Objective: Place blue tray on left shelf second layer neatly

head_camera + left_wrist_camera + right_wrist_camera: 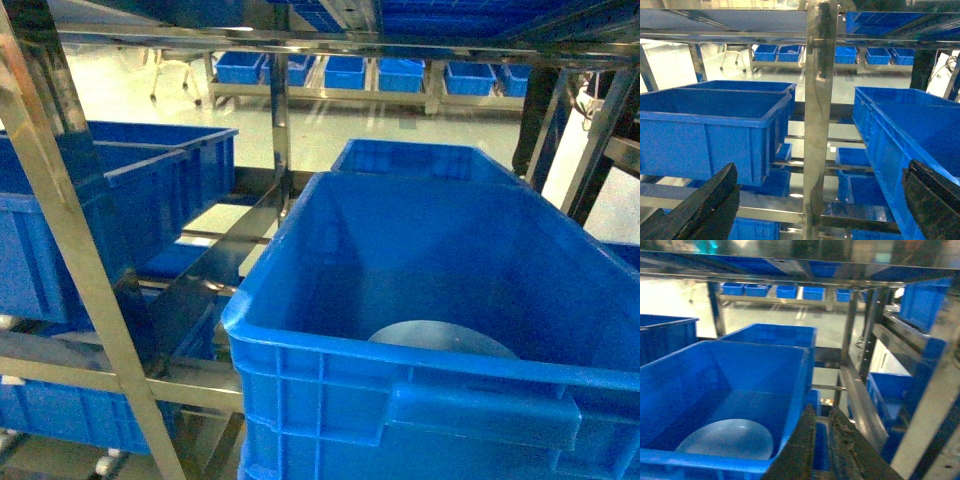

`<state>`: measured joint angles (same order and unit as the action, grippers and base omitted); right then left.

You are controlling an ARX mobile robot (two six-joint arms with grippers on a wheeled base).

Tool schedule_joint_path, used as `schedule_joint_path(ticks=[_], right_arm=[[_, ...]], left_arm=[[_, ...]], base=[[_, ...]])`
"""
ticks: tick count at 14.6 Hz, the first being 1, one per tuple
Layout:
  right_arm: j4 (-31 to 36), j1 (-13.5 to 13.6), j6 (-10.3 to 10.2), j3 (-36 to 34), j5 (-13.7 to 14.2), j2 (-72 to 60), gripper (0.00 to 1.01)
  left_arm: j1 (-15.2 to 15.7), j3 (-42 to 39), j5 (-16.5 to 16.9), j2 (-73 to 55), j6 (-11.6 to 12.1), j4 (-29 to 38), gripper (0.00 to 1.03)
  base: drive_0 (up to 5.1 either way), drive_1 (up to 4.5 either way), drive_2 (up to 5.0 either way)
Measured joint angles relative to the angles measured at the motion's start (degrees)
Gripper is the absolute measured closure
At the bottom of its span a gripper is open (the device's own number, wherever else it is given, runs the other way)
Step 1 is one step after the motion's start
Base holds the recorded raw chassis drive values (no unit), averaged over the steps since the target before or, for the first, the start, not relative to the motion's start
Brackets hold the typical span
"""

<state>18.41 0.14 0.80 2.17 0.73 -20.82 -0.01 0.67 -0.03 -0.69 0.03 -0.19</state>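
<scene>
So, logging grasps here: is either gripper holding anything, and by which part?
Nothing is held. The left gripper is wide open and the right gripper is shut on nothing; the blue tray lies in the crate.

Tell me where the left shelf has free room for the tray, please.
The left shelf shows bare rails between the left crates and the middle post; light shines through there. The crates fill the rest. The pale blue tray lies inside the big right crate.

Pale blue tray [727, 440] lies flat inside deep blue crate [735, 390].
</scene>
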Motion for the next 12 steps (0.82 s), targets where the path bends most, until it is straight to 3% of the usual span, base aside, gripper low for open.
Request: schedule_joint_path(ticks=[1, 5, 12], right_arm=[[-1.03, -0.15, -0.39, -1.36, -0.74, 3.21, 0.99], [-18.56, -0.15, -0.55, -1.29, -0.7, 20.31, 0.99], [-18.73, -0.15, -0.61, -1.29, -0.74, 20.55, 0.99]], left_arm=[[0.0, 0.0, 0.0, 0.0, 0.0, -0.02, 0.05], [0.0, 0.0, -0.11, 0.0, -0.02, -0.04, 0.05], [0.0, 0.0, 0.0, 0.0, 0.0, -0.04, 0.05]], base=[[0.0, 0.0, 0.0], [0.0, 0.0, 0.0], [0.0, 0.0, 0.0]])
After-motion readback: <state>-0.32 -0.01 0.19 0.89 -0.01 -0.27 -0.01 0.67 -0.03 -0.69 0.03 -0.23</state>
